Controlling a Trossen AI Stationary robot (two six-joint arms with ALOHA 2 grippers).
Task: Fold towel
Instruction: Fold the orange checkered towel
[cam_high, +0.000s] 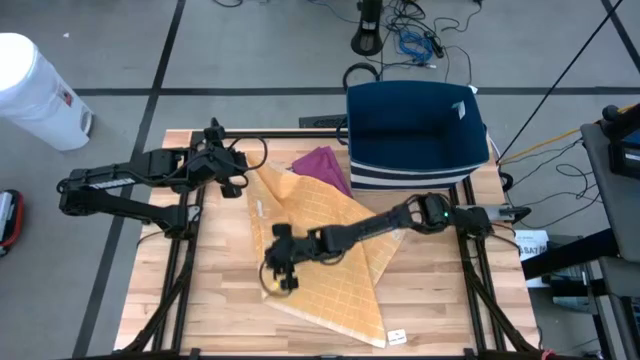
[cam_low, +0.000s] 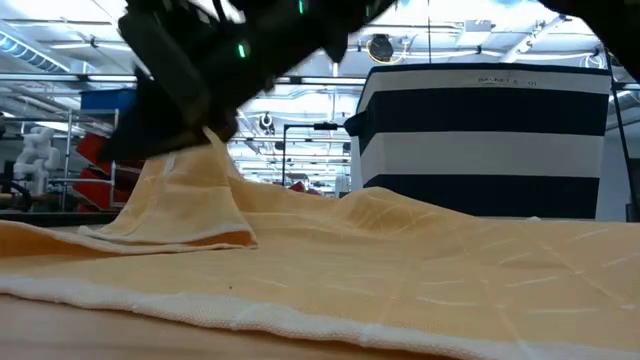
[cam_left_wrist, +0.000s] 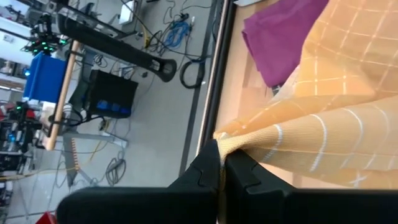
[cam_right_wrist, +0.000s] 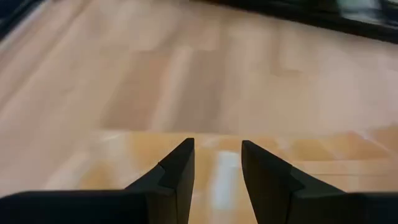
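An orange towel (cam_high: 320, 250) with a white grid lies spread and partly doubled over on the wooden table (cam_high: 200, 310). Its far left corner is raised, and my left gripper (cam_high: 243, 178) is shut on it near the table's far left. My right gripper (cam_high: 278, 278) reaches in from the right. It hovers open over the towel's left edge (cam_right_wrist: 93, 162), fingers slanting down, with nothing between them. In the low view the towel (cam_low: 400, 260) rises to a peak (cam_low: 215, 145) under a dark arm. My left gripper pinches the towel's far left corner (cam_left_wrist: 231, 142) between its two shut fingers, at the hem. The fingers come from the table's left, slanting down. The corner is lifted off the table, and the cloth runs from it down onto the table, where the remainder lies.
A purple cloth (cam_high: 322, 163) lies at the far edge, partly under the towel. A navy and white striped basket (cam_high: 415, 130) stands at the far right. Bare wood shows at the table's near left and near right.
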